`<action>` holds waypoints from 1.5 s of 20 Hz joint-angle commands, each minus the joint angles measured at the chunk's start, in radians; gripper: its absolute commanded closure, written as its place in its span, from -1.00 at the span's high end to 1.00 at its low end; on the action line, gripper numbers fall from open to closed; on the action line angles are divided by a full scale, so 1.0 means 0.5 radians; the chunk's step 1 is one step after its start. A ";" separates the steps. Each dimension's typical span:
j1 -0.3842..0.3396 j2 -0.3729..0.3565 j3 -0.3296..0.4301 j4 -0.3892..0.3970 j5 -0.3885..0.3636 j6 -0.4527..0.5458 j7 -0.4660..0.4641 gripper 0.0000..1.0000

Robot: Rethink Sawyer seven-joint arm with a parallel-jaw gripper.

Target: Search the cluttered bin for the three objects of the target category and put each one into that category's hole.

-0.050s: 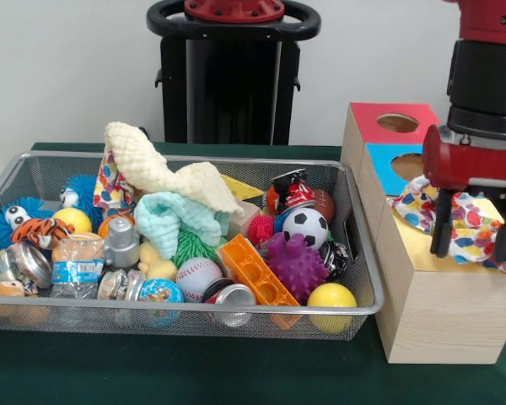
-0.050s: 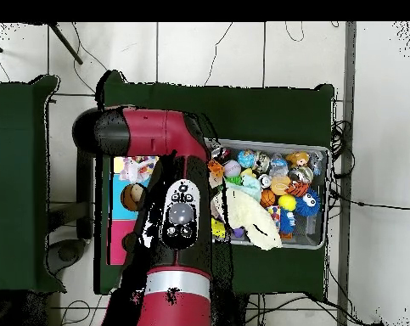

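From the front, I see my gripper (image 1: 476, 238) hanging over the near, yellow-topped section of the wooden sorting box (image 1: 430, 316), which stands just right of the wire mesh bin (image 1: 358, 314) on the green counter (image 1: 194, 375). Its two black fingers (image 1: 443, 224) point down, spread apart, with a confetti-patterned cloth (image 1: 465, 226) bunched between and behind them. The cloth lies draped across the yellow top, one corner trailing left toward the blue section's hole (image 1: 409, 165). I cannot say for certain whether the fingers pinch it or have just let go; they look released.

The yellow section's own hole is hidden under cloth and gripper, so I judge it lies almost directly below. What matters for the coming move is that the cloth's bulk sits under the gripper, spread left to right.

A second patterned cloth (image 1: 110, 187) and a cream knit cloth (image 1: 164, 169) sit heaped in the bin, well apart to the left.
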 commanded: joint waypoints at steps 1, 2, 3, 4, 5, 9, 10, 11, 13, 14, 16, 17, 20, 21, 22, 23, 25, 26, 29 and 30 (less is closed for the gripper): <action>-0.036 0.065 0.050 0.047 -0.016 -0.034 0.309 1.00; -0.033 0.064 0.046 0.049 -0.018 -0.033 0.310 1.00; -0.033 0.062 0.046 0.051 -0.017 -0.032 0.310 1.00; -0.033 0.061 0.046 0.052 -0.017 -0.030 0.309 1.00; -0.034 0.058 0.045 0.052 -0.018 -0.024 0.306 1.00; -0.027 0.045 0.034 0.058 -0.021 -0.007 0.305 1.00; -0.026 0.042 0.033 0.061 -0.022 -0.005 0.304 1.00; -0.020 0.041 0.025 0.055 -0.024 0.010 0.307 1.00; -0.017 0.038 0.017 0.038 -0.027 0.034 0.304 1.00; -0.019 0.038 0.018 0.035 -0.027 0.036 0.301 1.00; -0.024 0.039 0.021 0.030 -0.028 0.039 0.292 1.00; -0.027 0.039 0.024 0.032 -0.031 0.030 0.286 1.00; -0.038 0.036 0.039 0.039 -0.039 0.014 0.257 -1.00; -0.037 0.037 0.038 0.038 -0.040 0.014 0.257 -1.00; -0.037 0.038 0.037 0.037 -0.041 0.015 0.256 -1.00; -0.036 0.039 0.037 0.037 -0.041 0.015 0.256 -1.00; -0.033 0.047 0.030 0.018 -0.042 0.032 0.259 -1.00; -0.033 0.048 0.030 0.016 -0.040 0.033 0.263 -1.00; -0.032 0.048 0.030 0.021 -0.036 0.026 0.275 -1.00; -0.032 0.051 0.027 0.014 -0.037 0.035 0.272 -1.00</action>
